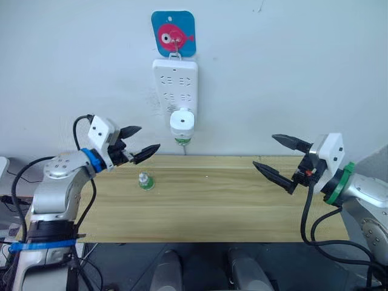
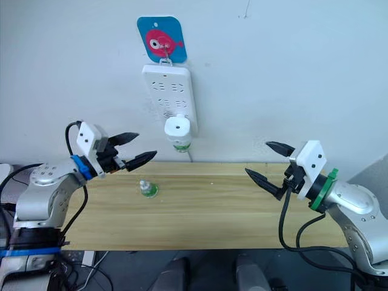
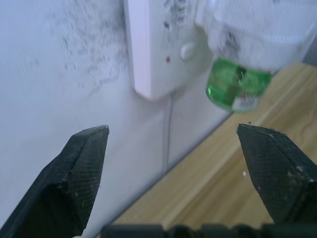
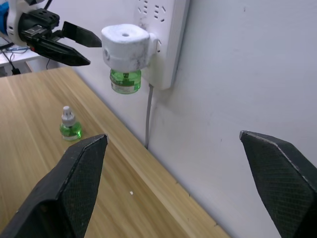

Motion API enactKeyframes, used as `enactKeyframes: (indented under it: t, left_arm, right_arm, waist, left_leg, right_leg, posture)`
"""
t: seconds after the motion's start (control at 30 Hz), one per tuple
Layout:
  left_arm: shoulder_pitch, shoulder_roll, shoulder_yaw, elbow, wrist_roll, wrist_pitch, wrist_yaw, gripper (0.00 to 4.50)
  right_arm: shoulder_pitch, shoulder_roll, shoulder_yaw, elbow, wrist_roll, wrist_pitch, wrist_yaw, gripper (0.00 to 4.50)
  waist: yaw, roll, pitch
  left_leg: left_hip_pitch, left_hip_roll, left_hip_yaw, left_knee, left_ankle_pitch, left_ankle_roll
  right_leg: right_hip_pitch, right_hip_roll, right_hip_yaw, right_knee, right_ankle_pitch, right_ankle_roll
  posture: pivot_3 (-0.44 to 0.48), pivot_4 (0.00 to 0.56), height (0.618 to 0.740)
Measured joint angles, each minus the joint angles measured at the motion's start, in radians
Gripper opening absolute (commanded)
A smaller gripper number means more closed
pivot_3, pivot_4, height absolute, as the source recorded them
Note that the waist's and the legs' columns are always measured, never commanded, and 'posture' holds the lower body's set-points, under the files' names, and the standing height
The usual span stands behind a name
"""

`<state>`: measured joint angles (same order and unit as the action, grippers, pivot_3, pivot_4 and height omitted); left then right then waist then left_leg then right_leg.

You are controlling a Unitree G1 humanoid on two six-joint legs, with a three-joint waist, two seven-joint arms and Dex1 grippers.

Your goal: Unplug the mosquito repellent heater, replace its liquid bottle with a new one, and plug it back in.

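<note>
Two black claws hover with jaws spread wide and empty above a pale wooden table (image 1: 242, 206), apparently poised for the first step of the job, since the heater is not yet unplugged. The left gripper (image 1: 140, 145) juts from a white wrist block with tapered, cross-hatched fingers (image 3: 74, 178) that look made to bite on smooth plastic, and it points toward the wall. The right gripper (image 1: 280, 159) hangs over the far side of the table, well apart from its partner, leaving the middle of the board free as working room.

Just below and slightly ahead of the left gripper stands a small spare bottle (image 1: 145, 180), clear green liquid under a pale cap, upright on the grained wood; it seems set there within easy reach as the replacement.

Beyond and above that claw's tips, the mosquito repellent heater (image 1: 182, 123) sits plugged into the lowest socket of a long white power strip (image 1: 174, 82) hung on the wall. Its rounded white shell is slightly scuffed, with a round hole on top, and its current bottle (image 4: 125, 81) of translucent green hangs from the underside, clear of the tabletop. A thin pale cord (image 4: 148, 119) drops from the strip toward the table's back edge. Above it, a blue card with a pink fish (image 1: 173, 34) marks the hook.
</note>
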<state>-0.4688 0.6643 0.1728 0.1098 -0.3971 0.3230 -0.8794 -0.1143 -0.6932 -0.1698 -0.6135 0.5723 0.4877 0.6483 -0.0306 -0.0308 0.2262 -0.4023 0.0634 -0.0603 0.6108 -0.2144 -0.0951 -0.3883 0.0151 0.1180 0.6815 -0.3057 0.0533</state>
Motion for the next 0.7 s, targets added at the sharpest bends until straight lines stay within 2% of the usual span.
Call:
enactKeyframes:
  t: [0.07, 0.4, 0.7]
  left_arm:
    - [-0.076, -0.025, -0.01, 0.066, 0.004, -0.014, 0.003, 4.11]
    - [-0.251, -0.1, -0.067, 0.333, 0.057, -0.149, -0.071, 4.11]
    - [-0.328, -0.139, -0.092, 0.411, 0.068, -0.182, -0.147, 4.11]
  right_arm:
    - [-0.026, 0.011, 0.016, -0.005, 0.001, 0.016, -0.008, 4.5]
    - [-0.042, 0.028, 0.033, -0.045, 0.01, 0.056, -0.033, 4.5]
    - [-0.03, 0.033, 0.032, -0.073, 0.034, 0.076, -0.053, 4.5]
  waist:
    - [-0.001, 0.0, 0.001]
    - [-0.004, -0.001, 0.004]
    - [-0.002, -0.001, 0.007]
  left_leg:
    - [0.0, 0.0, 0.0, 0.001, 0.0, 0.0]
    - [0.0, 0.0, 0.0, 0.001, 0.0, 0.0]
    - [-0.007, -0.001, -0.006, 0.01, 0.0, 0.0]
  right_leg:
    - [0.0, 0.0, 0.0, 0.0, 0.0, 0.0]
    - [0.0, 0.0, 0.0, 0.0, 0.0, 0.0]
    - [0.0, 0.0, -0.005, 0.0, 0.001, 0.001]
  posture:
    - [-0.024, 0.239, 0.735]
    - [-0.061, 0.24, 0.735]
    - [-0.075, 0.244, 0.735]
